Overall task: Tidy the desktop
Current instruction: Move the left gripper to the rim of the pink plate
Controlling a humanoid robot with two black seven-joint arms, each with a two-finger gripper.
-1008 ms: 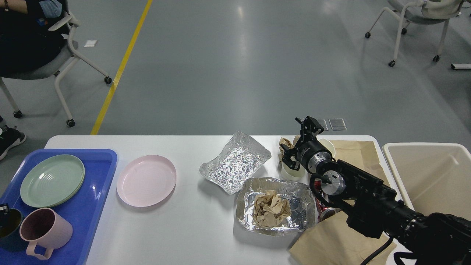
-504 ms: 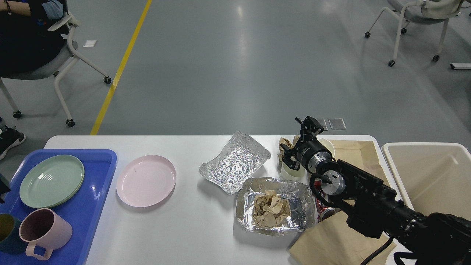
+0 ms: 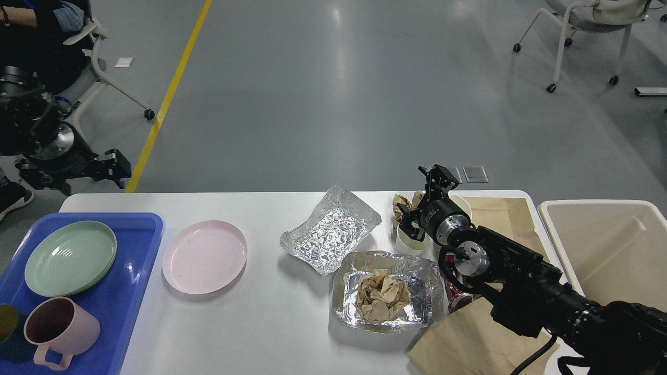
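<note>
The white desktop [image 3: 271,323] carries a pink plate [image 3: 204,256], an empty foil tray [image 3: 331,229] and a second foil tray [image 3: 422,276] that holds crumpled brown paper [image 3: 383,297]. My right gripper [image 3: 423,199] is open. It hovers over a small crumpled paper [image 3: 401,202] and a white paper cup [image 3: 408,244] at the back right. A red can [image 3: 457,301] lies half hidden under my right arm. My left gripper [image 3: 115,165] is up beyond the desktop's far left corner, dark, with its fingers hard to tell apart.
A blue tray [image 3: 133,271] at the left holds a green plate [image 3: 70,258], a pink mug [image 3: 60,328] and a dark cup [image 3: 8,333]. A beige bin [image 3: 609,250] stands at the right. Brown paper bags [image 3: 503,219] lie under my right arm. Chairs stand on the floor behind.
My left arm has risen into view at the upper left, from low by the tray. The right arm has not moved. The view has shifted slightly.
</note>
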